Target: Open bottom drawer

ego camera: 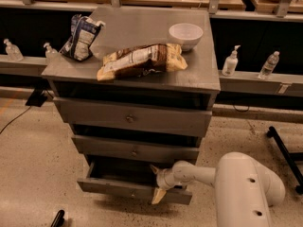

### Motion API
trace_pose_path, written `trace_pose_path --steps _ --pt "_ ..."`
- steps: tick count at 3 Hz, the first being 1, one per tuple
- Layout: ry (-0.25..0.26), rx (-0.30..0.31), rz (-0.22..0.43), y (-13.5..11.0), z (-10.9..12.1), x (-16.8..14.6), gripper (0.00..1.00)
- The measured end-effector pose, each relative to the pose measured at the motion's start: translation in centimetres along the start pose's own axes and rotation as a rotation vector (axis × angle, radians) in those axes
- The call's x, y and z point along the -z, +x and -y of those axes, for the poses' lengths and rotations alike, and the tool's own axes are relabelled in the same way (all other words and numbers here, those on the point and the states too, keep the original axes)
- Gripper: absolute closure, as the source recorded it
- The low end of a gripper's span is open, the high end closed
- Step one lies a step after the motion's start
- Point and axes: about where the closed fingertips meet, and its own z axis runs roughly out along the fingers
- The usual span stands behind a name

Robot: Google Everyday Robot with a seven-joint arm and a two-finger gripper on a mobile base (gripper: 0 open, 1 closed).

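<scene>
The grey chest [142, 74] has three drawers. The bottom drawer [118, 188] is pulled partly out, and its dark inside shows behind the low front. The middle drawer [135, 151] and top drawer [130, 118] also stand slightly out. My gripper [156, 183] is at the right part of the bottom drawer's front, on the white arm [203, 174] that reaches in from the lower right. Its fingers are spread, one fingertip [154, 169] above the front edge over the drawer's inside, the other [158, 196] in front of the drawer face. It holds nothing.
On the chest top lie a tan snack bag [142, 60], a blue-and-white bag [81, 37] and a white bowl [185, 34]. Bottles [230, 62] stand on a low ledge behind. A black stand leg [284, 150] lies on the floor at right.
</scene>
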Motion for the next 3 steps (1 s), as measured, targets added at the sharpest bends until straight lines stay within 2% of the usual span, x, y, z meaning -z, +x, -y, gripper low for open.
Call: trace_pose_path --steps 1,2,3 --pt "-0.041 -0.039 -0.013 1.0 -0.1 -0.7 0.26" --pt "-0.079 -0.067 -0.014 1.0 -1.7 -0.2 0.47" --pt "-0.128 -0.132 -0.003 1.3 -5.5 0.8 0.69"
